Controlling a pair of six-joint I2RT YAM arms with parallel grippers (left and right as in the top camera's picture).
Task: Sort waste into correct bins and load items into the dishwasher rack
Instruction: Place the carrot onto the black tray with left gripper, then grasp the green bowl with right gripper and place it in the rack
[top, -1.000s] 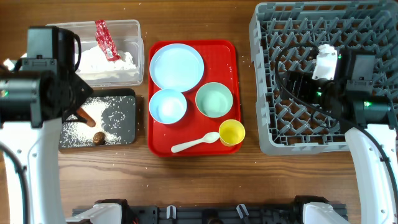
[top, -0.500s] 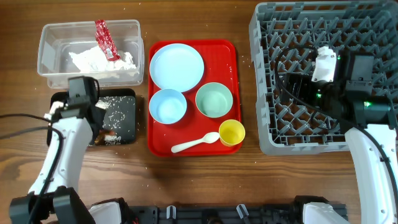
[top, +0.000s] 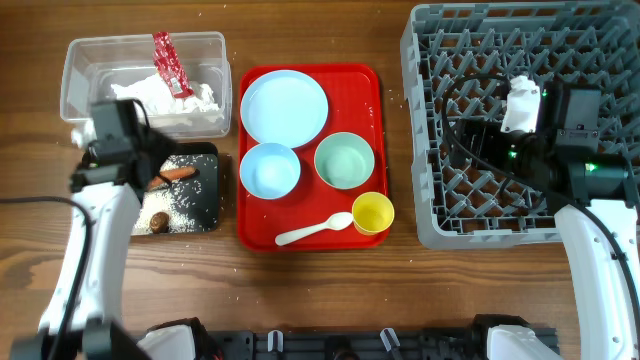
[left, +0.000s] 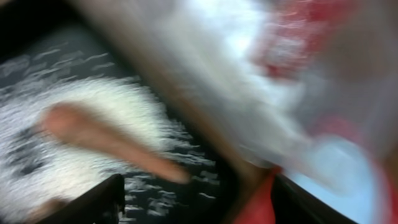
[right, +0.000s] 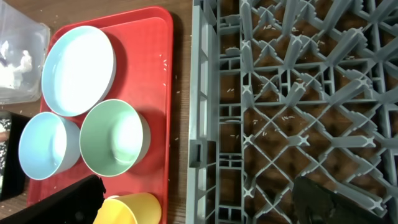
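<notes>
The yellow cup (top: 373, 213), upright in the red tray's (top: 255, 215) near right corner, looks light, stiff and slick, so pinch its rim wall; the left gripper (left: 198, 186) and right gripper (right: 196, 193) both gape empty.

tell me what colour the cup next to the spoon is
The cup is yellow, clearest in the overhead view.

The flat red tray (top: 366, 98) lies on the wooden desk (top: 330, 300) between the two claws, to the right of the left claw (top: 152, 168) and to the left of the right claw (top: 468, 135). It sits level, its sides square to the desk (rim raised, corners rounded). A strip of bare brown wood runs along the tray's side nearest the right claw.
</notes>
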